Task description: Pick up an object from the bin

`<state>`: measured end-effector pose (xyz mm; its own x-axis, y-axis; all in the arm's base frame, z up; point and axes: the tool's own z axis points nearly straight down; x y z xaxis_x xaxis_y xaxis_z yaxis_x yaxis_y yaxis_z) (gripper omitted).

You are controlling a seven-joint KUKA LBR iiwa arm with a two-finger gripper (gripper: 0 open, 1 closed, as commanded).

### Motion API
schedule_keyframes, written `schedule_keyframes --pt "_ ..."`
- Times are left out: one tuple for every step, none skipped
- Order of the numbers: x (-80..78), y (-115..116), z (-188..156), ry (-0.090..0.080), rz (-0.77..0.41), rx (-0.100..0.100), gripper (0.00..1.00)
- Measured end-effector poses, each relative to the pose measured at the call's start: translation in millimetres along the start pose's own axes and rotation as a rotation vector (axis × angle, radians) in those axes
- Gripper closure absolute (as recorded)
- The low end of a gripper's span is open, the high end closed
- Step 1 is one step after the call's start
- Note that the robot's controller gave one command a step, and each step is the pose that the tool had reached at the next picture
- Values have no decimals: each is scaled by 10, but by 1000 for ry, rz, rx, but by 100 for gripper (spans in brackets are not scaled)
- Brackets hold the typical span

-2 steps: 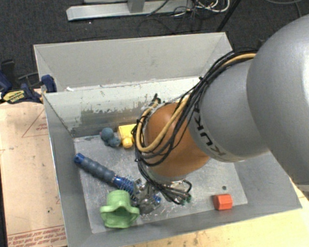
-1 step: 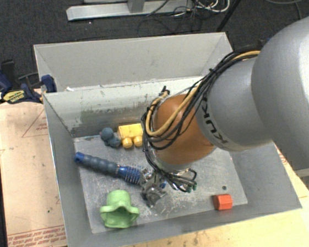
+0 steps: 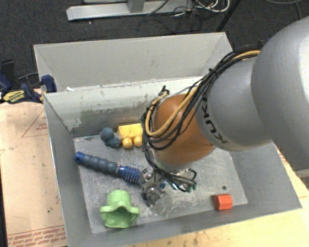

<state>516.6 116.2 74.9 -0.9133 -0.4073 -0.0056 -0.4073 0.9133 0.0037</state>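
gripper low by the blue brush

the blue brush (image 3: 107, 168) lies on the bin floor, left of the middle. its smooth handle points up and to the left. its bristly end points down and to the right, toward the gripper.

the gripper (image 3: 153, 191) is low in the bin, just beside that bristly end. it may be touching it, but i cannot be sure. i also cannot tell if the gripper is wide or narrow, and i see nothing held in it. the round orange cover (image 3: 178, 134) and its looped cables sit right above it and hide a lot.

a soft-looking green thing (image 3: 119, 209) lies near the gripper, down and to the left. a small orange cube (image 3: 223, 201) sits alone toward the right of the front edge. a yellow block (image 3: 131, 135) and a little dark blue lump (image 3: 110, 136) rest close together by the back wall of the bin (image 3: 136, 61).

i think this is the step just at the grab, with nothing picked up yet. the brush is the closest thing. next, the gripper would need to be right over one thing, close on it tight, then lift straight up. the brush is long, so a grab at one end could make it tip or slip.
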Motion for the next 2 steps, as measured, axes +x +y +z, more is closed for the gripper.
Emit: schedule_keyframes --pt "-322 -47 -485 -3 155 3 0" --pt "-659 -1180 -195 2 60 8 0"
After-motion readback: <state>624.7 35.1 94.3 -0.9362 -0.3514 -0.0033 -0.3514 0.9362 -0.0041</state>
